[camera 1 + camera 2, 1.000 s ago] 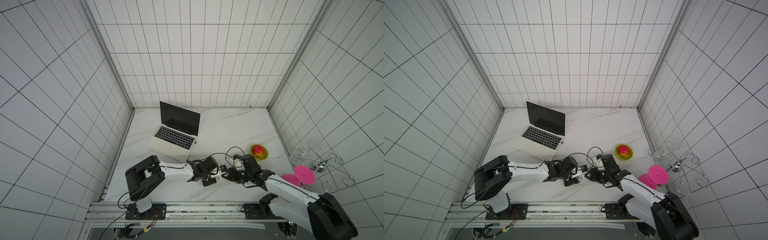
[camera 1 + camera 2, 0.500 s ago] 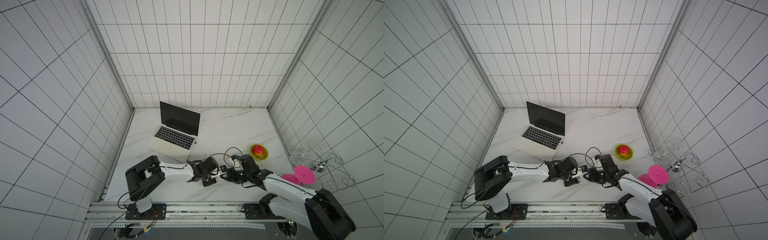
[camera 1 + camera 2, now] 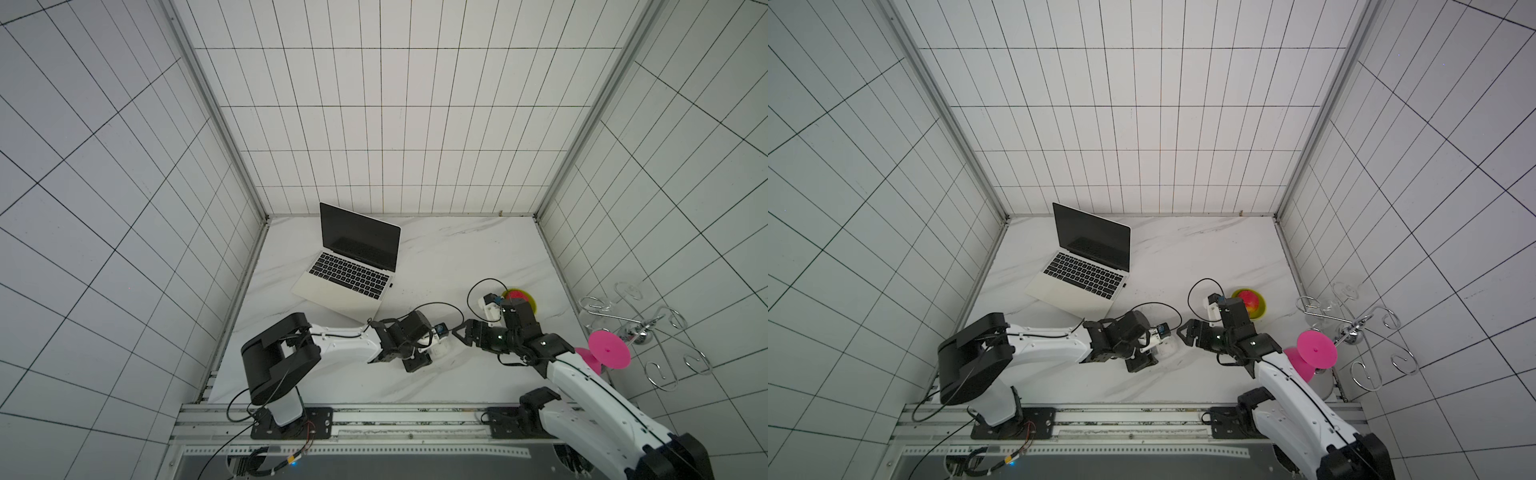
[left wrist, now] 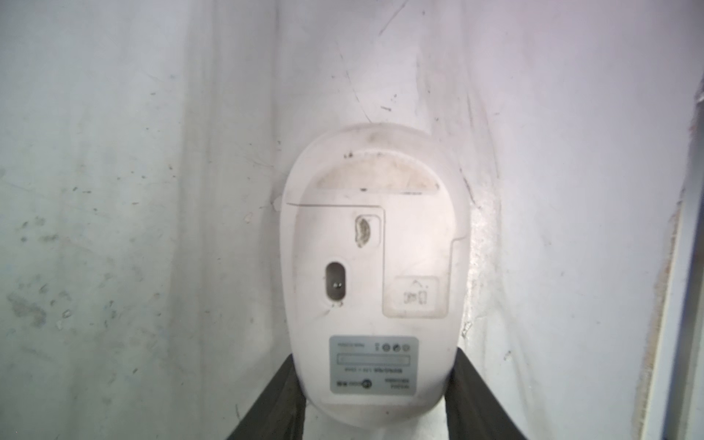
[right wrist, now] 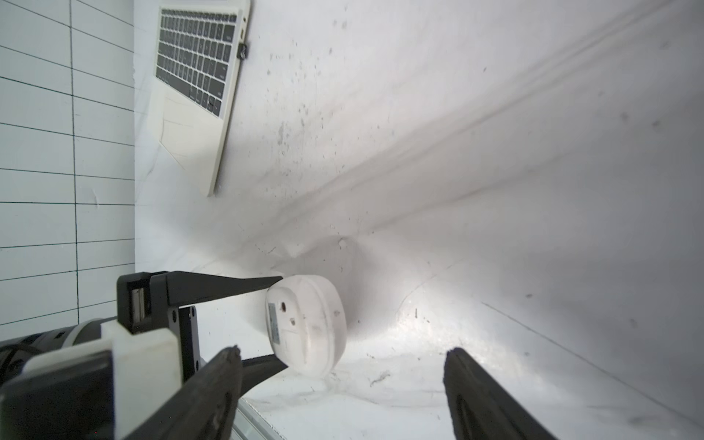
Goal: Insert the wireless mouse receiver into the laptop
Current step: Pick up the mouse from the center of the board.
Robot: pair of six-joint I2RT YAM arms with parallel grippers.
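Note:
The open laptop (image 3: 332, 297) (image 3: 1071, 295) lies at the back left of the marble table. The wireless mouse receiver (image 3: 391, 285) (image 5: 242, 50), a tiny black stub, sticks out at the laptop's (image 5: 190, 114) right edge, touching it. My left gripper (image 3: 428, 345) (image 4: 375, 362) is shut on a white mouse (image 4: 373, 266) (image 5: 304, 324), whose underside faces the left wrist camera. My right gripper (image 3: 461, 332) (image 5: 343, 352) stands open just right of the mouse, not touching it and holding nothing.
Behind my right arm sits a yellow-green bowl (image 3: 1252, 305) with a red fruit. At the right edge are a pink spool (image 3: 609, 349) and a wire rack (image 3: 648, 332). An aluminium rail (image 3: 374, 415) runs along the table's front.
My right gripper has opened wide and drawn back a little to the right of the mouse. The left gripper and the mouse have stayed put.

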